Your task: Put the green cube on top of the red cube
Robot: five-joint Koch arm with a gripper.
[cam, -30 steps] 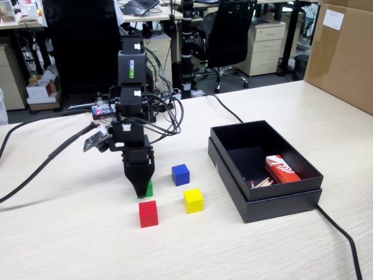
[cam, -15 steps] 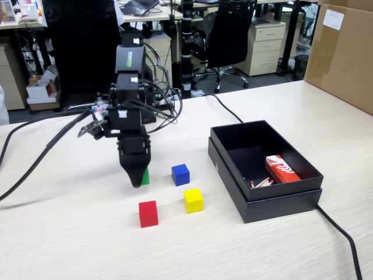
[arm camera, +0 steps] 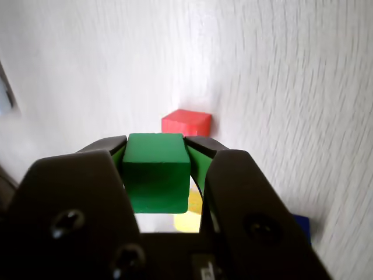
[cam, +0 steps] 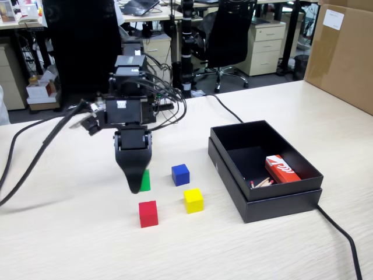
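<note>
Wood-grain table (cam: 70, 245): pale, matte; everything below is carried on it.
Box (cam: 265, 201): black, open-topped, at the right of the fixed view; a red-and-white packet (cam: 281, 169) is seen lying inside.
Arm (cam: 129, 96): black, cabled, bent downward over the table.
Gripper (arm camera: 158, 149): pointed down, jaws closed to the cube's width, one pressed on each side face.
Green cube (arm camera: 156, 172): bright green, plain matte faces, sharp edges; held between the jaws, lifted clear of the table. No long axis, all sides being equal; faces are seen square to the jaws. In the fixed view only a green sliver (cam: 144, 180) is shown beside the jaw.
Red cube (cam: 148, 213): same size, plain matte, resting on the table just in front of the gripper; in the wrist view it (arm camera: 186, 123) is seen beyond the green cube.
Yellow cube (cam: 193, 200): right of the red one.
Blue cube (cam: 180, 174): behind the yellow.
</note>
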